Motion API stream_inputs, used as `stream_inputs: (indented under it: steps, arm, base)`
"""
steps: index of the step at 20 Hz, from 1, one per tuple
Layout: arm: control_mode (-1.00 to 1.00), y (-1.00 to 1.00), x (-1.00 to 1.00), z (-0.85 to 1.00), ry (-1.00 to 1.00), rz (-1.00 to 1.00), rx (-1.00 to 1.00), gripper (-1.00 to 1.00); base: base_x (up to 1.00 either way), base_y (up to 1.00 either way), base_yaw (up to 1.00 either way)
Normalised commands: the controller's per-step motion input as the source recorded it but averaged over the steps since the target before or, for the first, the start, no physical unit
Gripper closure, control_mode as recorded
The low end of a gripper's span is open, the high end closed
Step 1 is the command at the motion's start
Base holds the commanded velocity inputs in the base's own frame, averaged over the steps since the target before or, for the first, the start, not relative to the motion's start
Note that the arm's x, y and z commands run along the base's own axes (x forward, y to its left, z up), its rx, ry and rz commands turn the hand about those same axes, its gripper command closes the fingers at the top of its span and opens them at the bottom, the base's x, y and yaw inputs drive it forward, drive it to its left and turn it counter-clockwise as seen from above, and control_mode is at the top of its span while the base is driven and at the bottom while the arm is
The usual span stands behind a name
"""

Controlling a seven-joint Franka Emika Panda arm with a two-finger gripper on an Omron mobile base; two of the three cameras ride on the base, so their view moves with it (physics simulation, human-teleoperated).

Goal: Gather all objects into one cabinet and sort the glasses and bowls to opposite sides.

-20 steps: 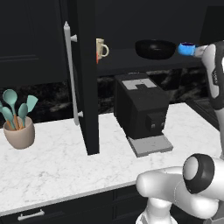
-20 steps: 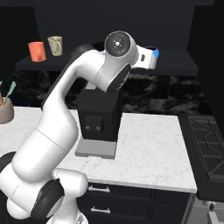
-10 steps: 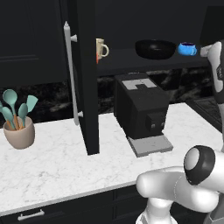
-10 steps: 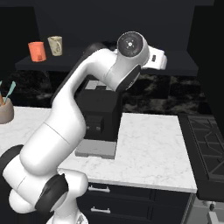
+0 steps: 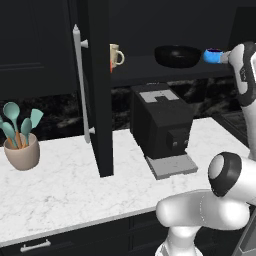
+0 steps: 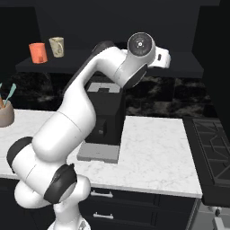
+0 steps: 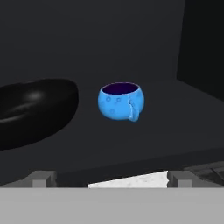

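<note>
Shelf [image 7: 175, 113]: blue mug [image 7: 120, 101] set beside black bowl [image 7: 35, 109]; end effector [image 7: 107, 179] backed off, fully open, empty.

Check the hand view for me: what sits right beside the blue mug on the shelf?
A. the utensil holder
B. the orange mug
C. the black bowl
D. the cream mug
C: in the hand view the blue mug stands upright on the dark shelf with the black bowl just beside it, a small gap between them.
</note>
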Motion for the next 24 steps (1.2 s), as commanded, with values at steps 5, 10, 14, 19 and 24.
stream_inputs:
  steps: [5, 10, 14, 19, 24]
  arm:
    - [-1.0, 0.0, 0.35, -0.01, 0.0, 0.05, 0.0, -1.0]
    - [-1.0, 0.0, 0.46, -0.01, 0.0, 0.02, 0.0, -1.0]
    - [-1.0, 0.0, 0.4, 0.0, 0.0, 0.01, 0.0, -1.0]
    - [-1.0, 0.0, 0.36, 0.0, 0.01, 0.0, 0.0, -1.0]
    - [-1.0, -0.01, 0.35, 0.0, 0.0, 0.0, 0.0, -1.0]
  base:
    - [0.0, 0.0, 0.0]
    - [0.0, 0.0, 0.0]
    - [0.0, 0.0, 0.0]
    - [0.0, 0.0, 0.0]
    - [0.0, 0.0, 0.0]
